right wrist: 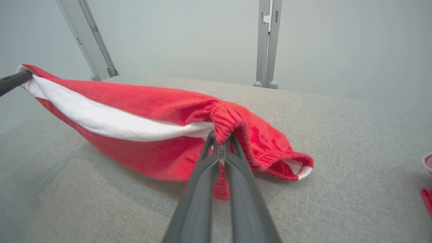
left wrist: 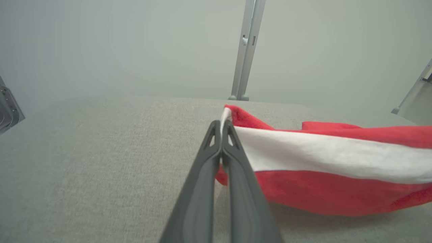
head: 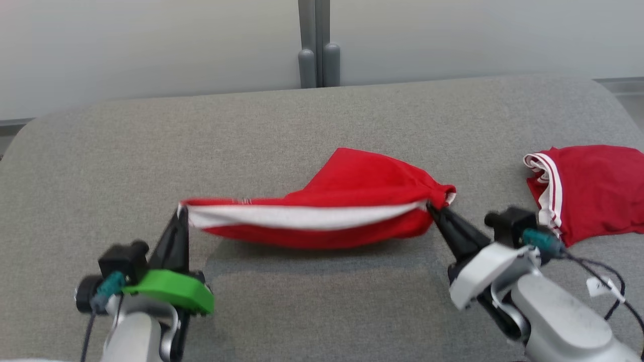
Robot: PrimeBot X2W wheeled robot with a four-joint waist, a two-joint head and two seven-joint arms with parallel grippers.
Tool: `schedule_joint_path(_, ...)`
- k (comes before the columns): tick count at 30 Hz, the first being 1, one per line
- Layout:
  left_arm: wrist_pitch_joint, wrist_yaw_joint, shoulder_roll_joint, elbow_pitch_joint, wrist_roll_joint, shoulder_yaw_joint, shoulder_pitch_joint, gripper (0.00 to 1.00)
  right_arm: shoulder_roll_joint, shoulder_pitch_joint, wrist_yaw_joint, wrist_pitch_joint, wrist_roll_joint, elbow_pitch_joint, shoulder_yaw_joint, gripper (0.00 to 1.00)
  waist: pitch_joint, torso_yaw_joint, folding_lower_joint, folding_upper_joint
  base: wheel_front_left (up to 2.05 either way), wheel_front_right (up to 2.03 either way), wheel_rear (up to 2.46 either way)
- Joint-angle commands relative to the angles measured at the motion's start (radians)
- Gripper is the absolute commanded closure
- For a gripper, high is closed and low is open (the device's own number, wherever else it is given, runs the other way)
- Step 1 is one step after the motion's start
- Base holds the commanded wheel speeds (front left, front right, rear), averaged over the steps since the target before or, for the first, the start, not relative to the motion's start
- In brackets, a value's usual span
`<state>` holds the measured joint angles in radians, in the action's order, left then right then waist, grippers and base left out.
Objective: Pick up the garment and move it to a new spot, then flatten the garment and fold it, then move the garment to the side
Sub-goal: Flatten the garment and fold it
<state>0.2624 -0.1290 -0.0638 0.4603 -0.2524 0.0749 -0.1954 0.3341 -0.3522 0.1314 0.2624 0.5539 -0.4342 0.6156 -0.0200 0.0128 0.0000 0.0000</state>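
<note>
The red fleecy garment with a white inner band (head: 347,196) hung stretched between my two hands, low over the grey fabric tabletop (head: 201,136), sagging in the middle. My left hand (head: 182,210) was clamped on its left corner, my right hand (head: 433,207) on its gathered right end. I judged the pick-up done; flattening, folding and setting aside were not yet done. Whether its far flap touched the tabletop I could not tell. A second red, white-striped garment (head: 593,186) was cut off at the right edge.
</note>
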Motion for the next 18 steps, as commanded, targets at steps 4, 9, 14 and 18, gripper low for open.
schedule_joint_path(4,0.002,-0.003,-0.075,-0.008,0.016,0.025,-0.227,1.0,0.017,-0.23,-0.002,-0.028,0.007,-0.004,-0.028,1.0,-0.126,0.005,0.0,0.0,0.0,0.0,0.0)
schedule_joint_path(9,-0.02,-0.002,-0.156,0.068,0.042,0.087,-0.541,1.0,0.019,-0.532,-0.002,-0.085,-0.019,-0.071,-0.047,1.0,-0.254,0.017,0.0,0.0,0.0,0.0,0.0)
schedule_joint_path(14,-0.065,-0.001,-0.221,0.148,0.075,0.115,-0.853,1.0,0.026,-0.84,-0.002,-0.088,-0.101,-0.175,-0.052,1.0,-0.386,0.027,0.0,0.0,0.0,0.0,0.0)
schedule_joint_path(18,-0.063,0.007,-0.258,0.211,0.117,0.131,-1.061,1.0,0.037,-1.042,-0.002,-0.065,-0.19,-0.283,-0.092,1.0,-0.447,0.046,0.0,0.0,0.0,0.0,0.0)
